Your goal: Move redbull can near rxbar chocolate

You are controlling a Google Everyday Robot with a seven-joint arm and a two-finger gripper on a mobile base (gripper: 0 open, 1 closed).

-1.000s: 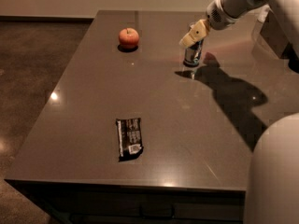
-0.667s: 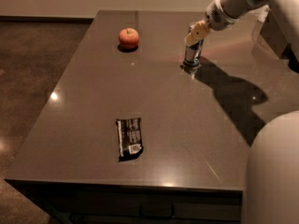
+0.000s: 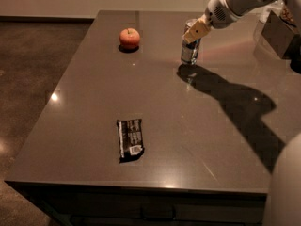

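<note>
Upper right of frame: redbull can (image 3: 190, 52) held upright just above table (image 3: 84, 102), slim, silvery, dimly lit. Gripper (image 3: 195, 31) clamped on can's upper part. Rxbar chocolate (image 3: 130, 138), black wrapper with white text, lay lower left, well apart.

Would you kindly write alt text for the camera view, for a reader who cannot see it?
The robot's gripper is at the top of the upright redbull can, lifted just above the far part of a dark table. The rxbar chocolate lies flat near the front edge, well apart from the can, and a red apple sits left of the can.
</note>
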